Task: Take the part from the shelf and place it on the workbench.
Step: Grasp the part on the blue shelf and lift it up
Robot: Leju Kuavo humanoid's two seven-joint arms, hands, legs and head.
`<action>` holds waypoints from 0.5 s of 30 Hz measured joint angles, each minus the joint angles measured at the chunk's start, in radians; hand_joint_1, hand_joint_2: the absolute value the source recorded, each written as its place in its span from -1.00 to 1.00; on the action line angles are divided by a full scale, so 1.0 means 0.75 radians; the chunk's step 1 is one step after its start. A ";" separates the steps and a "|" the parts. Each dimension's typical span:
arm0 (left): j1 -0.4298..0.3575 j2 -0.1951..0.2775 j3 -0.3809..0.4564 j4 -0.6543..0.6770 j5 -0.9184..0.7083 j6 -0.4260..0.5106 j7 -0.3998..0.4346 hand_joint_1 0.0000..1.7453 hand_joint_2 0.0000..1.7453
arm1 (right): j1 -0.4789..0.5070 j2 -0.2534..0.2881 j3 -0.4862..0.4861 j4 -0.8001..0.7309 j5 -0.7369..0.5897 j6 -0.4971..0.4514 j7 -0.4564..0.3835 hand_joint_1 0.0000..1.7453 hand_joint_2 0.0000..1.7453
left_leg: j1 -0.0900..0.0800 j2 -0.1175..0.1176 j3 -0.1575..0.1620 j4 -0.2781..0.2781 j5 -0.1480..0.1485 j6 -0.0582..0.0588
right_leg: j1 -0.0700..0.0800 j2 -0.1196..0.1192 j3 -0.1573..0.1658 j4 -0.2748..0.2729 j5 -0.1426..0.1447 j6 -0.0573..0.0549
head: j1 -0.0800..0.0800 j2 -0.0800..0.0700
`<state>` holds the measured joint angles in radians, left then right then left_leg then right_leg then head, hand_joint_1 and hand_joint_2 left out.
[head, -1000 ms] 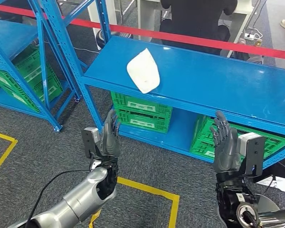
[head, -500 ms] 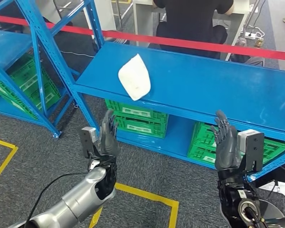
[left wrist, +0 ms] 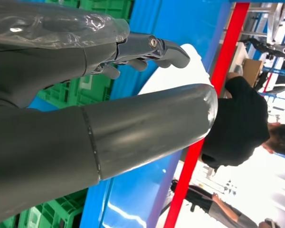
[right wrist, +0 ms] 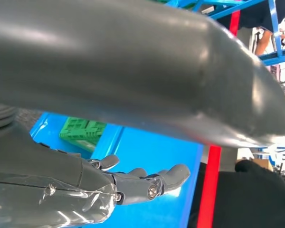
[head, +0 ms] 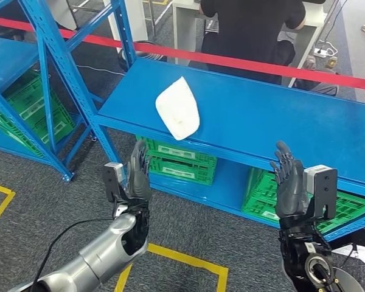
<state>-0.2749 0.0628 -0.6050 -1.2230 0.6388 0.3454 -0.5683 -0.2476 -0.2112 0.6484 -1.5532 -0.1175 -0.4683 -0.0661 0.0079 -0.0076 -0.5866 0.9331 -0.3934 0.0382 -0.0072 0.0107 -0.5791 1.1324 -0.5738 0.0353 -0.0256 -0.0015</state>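
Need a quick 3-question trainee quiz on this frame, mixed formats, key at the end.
1. True or false: the left hand is holding the white part.
2. Multiple choice: the white part lies on A) the floor, B) the top of the blue shelf, C) a green crate.
3. Fill in: the right hand has its fingers ____ and holds nothing.

Key: 1 false, both hands are raised in front of the shelf, apart from the part. 2 B, near the shelf's front edge. 3 apart.
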 joint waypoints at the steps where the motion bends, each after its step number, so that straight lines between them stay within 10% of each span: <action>1: 0.000 0.000 0.000 0.000 0.000 -0.001 0.000 -1.00 -1.00 | 0.002 0.000 0.000 0.002 0.000 -0.001 0.002 -1.00 -1.00 | 0.000 0.000 0.007 0.001 -0.008 0.002 | -0.002 0.000 -0.061 0.100 -0.029 0.005 | 0.002 0.000; 3: 0.001 -0.001 0.000 0.000 0.000 -0.002 0.000 -1.00 -1.00 | 0.006 0.000 0.001 0.007 0.000 -0.002 0.004 -1.00 -1.00 | 0.000 -0.001 0.028 0.002 -0.026 0.001 | -0.004 -0.002 -0.131 0.171 -0.009 0.010 | 0.002 0.000; 7: 0.000 -0.003 0.000 0.001 -0.001 -0.007 -0.001 -1.00 -1.00 | 0.005 -0.002 0.001 0.010 0.000 -0.008 0.006 -1.00 -1.00 | -0.003 -0.006 0.086 0.006 -0.072 -0.015 | -0.002 -0.005 -0.028 -0.156 0.218 0.002 | 0.005 0.000; 12: -0.006 -0.007 0.000 0.001 -0.003 -0.013 -0.001 -1.00 -1.00 | 0.005 -0.005 0.001 0.011 0.003 -0.018 0.007 -1.00 -1.00 | -0.003 -0.002 0.084 0.022 -0.099 -0.045 | 0.002 0.001 0.028 -0.241 0.211 -0.033 | 0.001 0.000; 15: -0.012 -0.007 0.000 0.001 -0.004 -0.013 -0.002 -1.00 -1.00 | 0.003 -0.005 0.001 0.011 0.004 -0.019 0.006 -1.00 -1.00 | 0.000 0.001 -0.032 0.238 -0.179 -0.063 | -0.004 -0.001 0.052 -0.252 0.199 -0.055 | -0.010 0.000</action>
<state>-0.2842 0.0576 -0.6051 -1.2225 0.6355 0.3353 -0.5699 -0.2452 -0.2148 0.6491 -1.5449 -0.1148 -0.4826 -0.0613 0.0080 -0.0071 -0.6104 1.1115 -0.5278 -0.0088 -0.0101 0.0103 -0.5398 0.9431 -0.4246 -0.0058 -0.0329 -0.0015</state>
